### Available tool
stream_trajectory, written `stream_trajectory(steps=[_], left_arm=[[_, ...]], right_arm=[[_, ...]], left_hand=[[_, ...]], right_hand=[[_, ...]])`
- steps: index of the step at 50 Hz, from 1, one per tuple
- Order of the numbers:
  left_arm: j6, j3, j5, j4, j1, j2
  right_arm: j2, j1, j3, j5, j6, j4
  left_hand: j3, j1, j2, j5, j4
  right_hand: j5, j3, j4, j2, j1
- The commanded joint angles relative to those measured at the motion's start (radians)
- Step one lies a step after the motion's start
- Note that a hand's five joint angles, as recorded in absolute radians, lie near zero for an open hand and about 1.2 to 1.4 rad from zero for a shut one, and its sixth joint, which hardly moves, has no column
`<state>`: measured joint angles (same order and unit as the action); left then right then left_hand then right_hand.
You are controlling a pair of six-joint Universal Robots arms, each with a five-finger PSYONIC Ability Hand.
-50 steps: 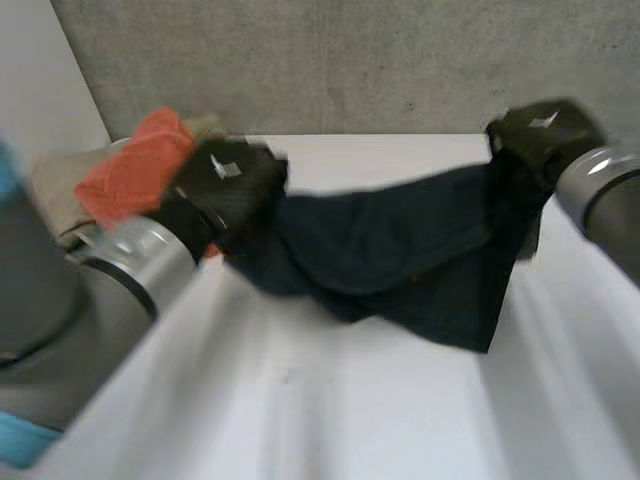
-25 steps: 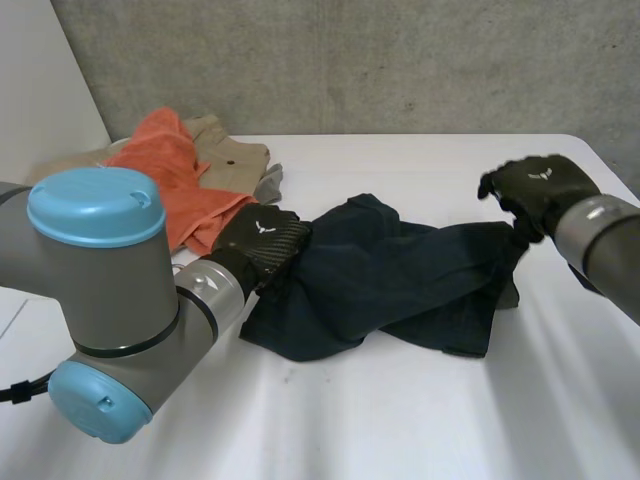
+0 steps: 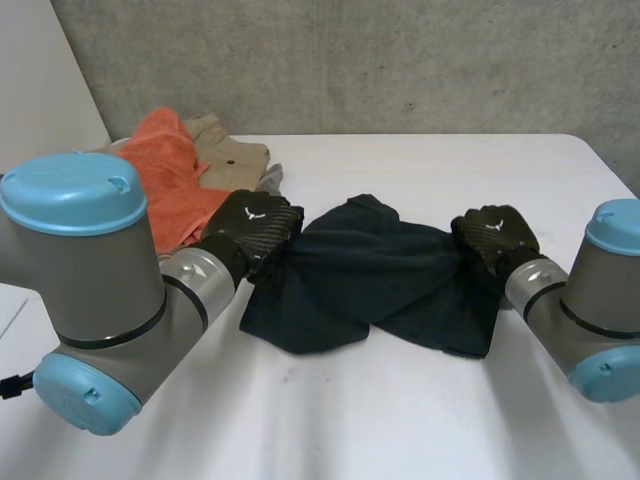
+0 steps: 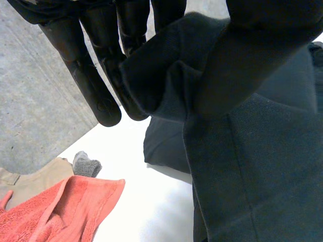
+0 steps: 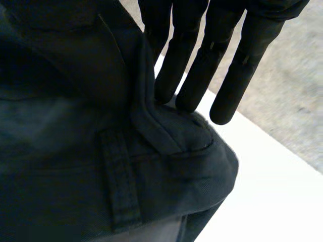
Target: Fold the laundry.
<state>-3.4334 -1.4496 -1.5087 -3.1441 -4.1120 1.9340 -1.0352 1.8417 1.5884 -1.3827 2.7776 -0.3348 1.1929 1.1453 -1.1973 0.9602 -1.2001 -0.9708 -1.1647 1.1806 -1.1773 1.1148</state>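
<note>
A dark navy garment (image 3: pixel 370 275) lies bunched across the middle of the white table (image 3: pixel 400 420). My left hand (image 3: pixel 250 222) holds the garment's left end. In the left wrist view its straight fingers (image 4: pixel 96 85) and thumb pinch a fold of the dark cloth (image 4: pixel 252 151). My right hand (image 3: pixel 495 232) is on the garment's right end. In the right wrist view a waistband edge with a belt loop (image 5: pixel 118 171) is pressed against its fingers (image 5: pixel 186 65). The garment sags onto the table between the two hands.
An orange towel (image 3: pixel 165 170), a beige garment (image 3: pixel 230 150) and a small grey piece (image 3: pixel 268 180) are piled at the table's back left, just behind my left hand. A grey concrete wall stands behind the table.
Both hands have come down and closer together, the right one moving inward and lower. The dark garment, stretched in the air a second ago, now rests bunched on the table.
</note>
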Motion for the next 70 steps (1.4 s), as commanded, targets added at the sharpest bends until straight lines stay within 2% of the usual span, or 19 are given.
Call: stream_trajectory(steps=[1,5,6,9,16,20,27,33,38,42,43,46,47,50,51,55,57,61,70], left_arm=[[0.019,0.018,-0.039,-0.001,-0.014,-0.056],[0.019,0.043,-0.082,0.001,-0.037,-0.127],[0.019,0.055,-0.091,0.004,-0.039,-0.166],[0.017,0.071,-0.096,0.004,-0.039,-0.258],[0.016,0.103,-0.11,0.022,-0.042,-0.47],[0.013,0.115,-0.119,0.071,-0.045,-0.521],[-0.001,0.114,-0.116,0.144,-0.047,-0.445],[-0.041,0.13,-0.117,0.153,-0.047,-0.233],[-0.098,0.236,-0.117,0.134,-0.047,-0.037],[-0.135,0.389,-0.116,0.085,-0.047,0.107],[-0.144,0.464,-0.116,0.04,-0.051,0.155],[-0.158,0.572,-0.114,-0.069,-0.065,0.216],[-0.168,0.63,-0.114,-0.164,-0.079,0.238],[-0.191,0.687,-0.114,-0.321,-0.09,0.244],[-0.208,0.705,-0.12,-0.435,-0.096,0.243],[-0.222,0.713,-0.128,-0.641,-0.1,0.237],[-0.222,0.709,-0.13,-0.671,-0.099,0.232],[-0.221,0.669,-0.133,-0.63,-0.088,0.227],[-0.211,0.379,-0.137,-0.541,-0.064,0.226]], right_arm=[[-0.041,-0.01,-0.028,-0.041,-0.01,-0.029],[-0.247,-0.01,-0.073,-0.03,-0.035,0.081],[-0.331,-0.009,-0.109,-0.023,-0.041,0.161],[-0.443,-0.013,-0.241,0.013,-0.044,0.349],[-0.493,-0.11,-0.534,0.068,-0.044,0.759],[-0.548,-0.163,-0.611,0.097,-0.046,0.867],[-0.565,-0.182,-0.575,0.169,-0.044,0.916],[-0.421,-0.168,-0.522,0.171,-0.059,0.912],[-0.27,-0.112,-0.536,0.122,-0.079,0.86],[-0.162,-0.049,-0.571,0.007,-0.078,0.732],[-0.125,-0.03,-0.588,-0.04,-0.076,0.655],[-0.083,-0.009,-0.63,-0.104,-0.072,0.499],[-0.068,0.004,-0.651,-0.134,-0.064,0.367],[-0.066,0.013,-0.666,-0.182,-0.059,0.142],[-0.068,0.016,-0.665,-0.202,-0.055,-0.003],[-0.081,0.017,-0.66,-0.233,-0.056,-0.278],[-0.083,0.019,-0.657,-0.223,-0.055,-0.3],[-0.074,0.021,-0.645,-0.184,-0.053,-0.262],[-0.036,0.013,-0.489,-0.093,-0.035,-0.185]], left_hand=[[0.203,0.251,-0.199,0.262,-0.196],[0.203,0.251,-0.199,0.262,-0.196],[0.203,0.251,-0.199,0.262,-0.196],[0.203,0.251,-0.199,0.262,-0.196],[0.203,0.251,-0.199,0.262,-0.196],[0.203,0.251,-0.199,0.262,-0.196],[0.203,0.251,-0.199,0.262,-0.196],[0.203,0.251,-0.199,0.262,-0.196],[0.203,0.251,-0.199,0.262,-0.196],[0.203,0.251,-0.199,0.262,-0.196],[0.203,0.251,-0.199,0.262,-0.196],[0.203,0.251,-0.199,0.262,-0.196],[0.203,0.251,-0.199,0.262,-0.196],[0.203,0.251,-0.199,0.262,-0.196],[0.203,0.251,-0.199,0.262,-0.196],[0.203,0.251,-0.199,0.262,-0.196],[0.203,0.251,-0.199,0.262,-0.196],[0.203,0.251,-0.199,0.262,-0.196],[0.203,0.251,-0.199,0.262,-0.196]], right_hand=[[-0.251,-0.232,0.216,-0.219,0.281],[-0.251,-0.232,0.216,-0.219,0.281],[-0.251,-0.232,0.216,-0.219,0.281],[-0.251,-0.232,0.216,-0.219,0.281],[-0.251,-0.232,0.216,-0.219,0.281],[-0.251,-0.232,0.216,-0.219,0.281],[-0.251,-0.232,0.216,-0.219,0.281],[-0.251,-0.232,0.216,-0.219,0.281],[-0.251,-0.232,0.216,-0.219,0.281],[-0.251,-0.232,0.216,-0.219,0.281],[-0.251,-0.232,0.216,-0.219,0.281],[-0.251,-0.232,0.216,-0.219,0.281],[-0.251,-0.232,0.216,-0.219,0.281],[-0.251,-0.232,0.216,-0.219,0.281],[-0.251,-0.232,0.216,-0.219,0.281],[-0.251,-0.232,0.216,-0.219,0.281],[-0.251,-0.232,0.216,-0.219,0.281],[-0.251,-0.232,0.216,-0.219,0.281],[-0.251,-0.232,0.216,-0.219,0.281]])
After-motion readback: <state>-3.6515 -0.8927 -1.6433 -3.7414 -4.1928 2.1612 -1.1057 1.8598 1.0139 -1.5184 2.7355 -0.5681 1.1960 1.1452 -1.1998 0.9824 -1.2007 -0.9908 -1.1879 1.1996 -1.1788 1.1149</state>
